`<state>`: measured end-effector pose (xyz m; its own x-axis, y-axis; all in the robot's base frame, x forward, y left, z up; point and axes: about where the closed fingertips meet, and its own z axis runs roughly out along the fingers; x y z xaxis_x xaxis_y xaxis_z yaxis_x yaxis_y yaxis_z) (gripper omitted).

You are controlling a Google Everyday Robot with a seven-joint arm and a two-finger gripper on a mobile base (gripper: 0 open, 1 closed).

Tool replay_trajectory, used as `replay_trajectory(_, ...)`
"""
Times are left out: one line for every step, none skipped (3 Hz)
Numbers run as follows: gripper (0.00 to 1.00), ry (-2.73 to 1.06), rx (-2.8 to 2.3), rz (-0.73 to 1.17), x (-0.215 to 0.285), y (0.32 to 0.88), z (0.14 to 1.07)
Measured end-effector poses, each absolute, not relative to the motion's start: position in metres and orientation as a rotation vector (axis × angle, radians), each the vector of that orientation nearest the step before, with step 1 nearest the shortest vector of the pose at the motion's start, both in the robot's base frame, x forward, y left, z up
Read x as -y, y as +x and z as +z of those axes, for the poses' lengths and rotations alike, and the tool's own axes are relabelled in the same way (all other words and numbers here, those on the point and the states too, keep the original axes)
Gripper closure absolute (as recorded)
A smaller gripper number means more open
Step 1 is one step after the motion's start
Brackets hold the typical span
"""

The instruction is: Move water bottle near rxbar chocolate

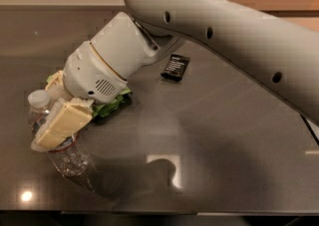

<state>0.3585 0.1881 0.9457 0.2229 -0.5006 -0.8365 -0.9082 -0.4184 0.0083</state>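
The water bottle [36, 113], clear with a white cap, stands upright at the table's left side. My gripper [51, 136] has come down against the bottle's right, near side and covers most of its body. The cap still shows above and to the left of the gripper. The rxbar chocolate [175, 66], a small flat black bar with white text, lies flat further back and to the right, well apart from the bottle. My wrist and arm [114, 56] reach between the two.
A crinkled green and white snack bag [110, 104] lies right behind the bottle, mostly hidden under my wrist. The dark grey table [234, 145] ends at a front edge well below the gripper. My big white arm crosses the upper right.
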Motion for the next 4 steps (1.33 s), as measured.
replay_trajectory(0.64,-1.988,-1.31,1.107,-0.182,0.364,0.948)
replay_trajectory(0.88,-1.942,-1.38,1.091,-0.159,0.387,0.95)
replay_trajectory(1.0,-1.868,-1.462,1.043,-0.127,0.425,0.956)
replay_trajectory(1.0,-1.764,-1.54,0.98,-0.086,0.476,0.966)
